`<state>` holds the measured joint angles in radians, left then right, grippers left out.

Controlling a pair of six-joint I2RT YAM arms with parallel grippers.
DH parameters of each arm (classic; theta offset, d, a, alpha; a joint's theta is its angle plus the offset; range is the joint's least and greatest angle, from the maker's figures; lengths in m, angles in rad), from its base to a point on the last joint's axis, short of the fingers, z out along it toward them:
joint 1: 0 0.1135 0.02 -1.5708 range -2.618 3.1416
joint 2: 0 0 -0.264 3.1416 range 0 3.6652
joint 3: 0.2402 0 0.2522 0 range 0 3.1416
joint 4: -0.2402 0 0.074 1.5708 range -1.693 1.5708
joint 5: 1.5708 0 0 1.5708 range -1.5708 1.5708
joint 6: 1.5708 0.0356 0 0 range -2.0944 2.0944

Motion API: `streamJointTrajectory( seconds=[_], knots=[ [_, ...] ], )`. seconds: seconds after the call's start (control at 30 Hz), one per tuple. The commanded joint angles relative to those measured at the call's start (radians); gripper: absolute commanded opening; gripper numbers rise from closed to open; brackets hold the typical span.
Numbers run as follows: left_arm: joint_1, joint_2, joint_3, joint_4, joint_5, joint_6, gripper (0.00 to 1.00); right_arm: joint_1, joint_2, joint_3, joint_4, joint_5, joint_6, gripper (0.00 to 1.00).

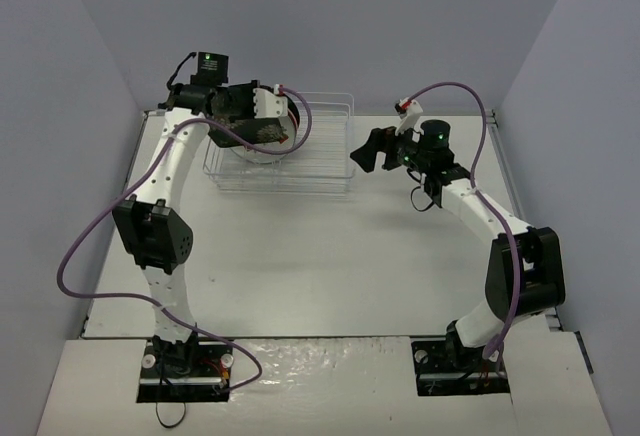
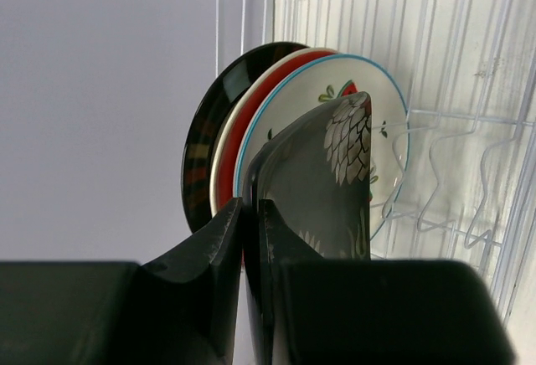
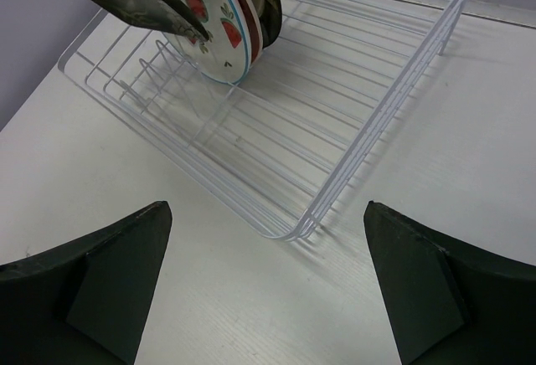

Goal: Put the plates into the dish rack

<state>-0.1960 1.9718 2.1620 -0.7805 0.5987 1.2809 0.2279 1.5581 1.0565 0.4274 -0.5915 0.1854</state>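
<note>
The white wire dish rack stands at the back of the table. Three plates stand on edge at its left end: a black-rimmed one, a red one and a white one with red spots and a teal rim. My left gripper is shut on the rim of the rounded-square black floral plate and holds it just in front of the white plate, over the rack. In the top view this gripper is above the rack's left end. My right gripper is open and empty, beside the rack's right corner.
The right part of the rack holds nothing. Grey walls close in the table on the left, back and right. The purple cable of the left arm loops over the table's left side.
</note>
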Motion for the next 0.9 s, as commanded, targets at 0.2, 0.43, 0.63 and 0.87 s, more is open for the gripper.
streamJointTrajectory(
  seconds=[0.2,0.43,0.63,0.87],
  knots=[
    [-0.067,-0.053,0.082,0.016,-0.043,0.162,0.00,-0.035,-0.035,0.005,0.073,-0.005,0.018,0.96],
    [-0.086,-0.060,0.031,0.030,-0.095,0.167,0.00,-0.049,-0.031,-0.011,0.091,-0.004,0.040,0.97],
    [-0.087,-0.088,0.053,0.071,-0.143,0.120,0.00,-0.052,-0.032,-0.016,0.111,-0.020,0.048,0.97],
    [-0.092,-0.121,0.064,0.071,-0.143,0.094,0.00,-0.052,-0.029,-0.024,0.128,-0.049,0.064,0.97]
  ],
)
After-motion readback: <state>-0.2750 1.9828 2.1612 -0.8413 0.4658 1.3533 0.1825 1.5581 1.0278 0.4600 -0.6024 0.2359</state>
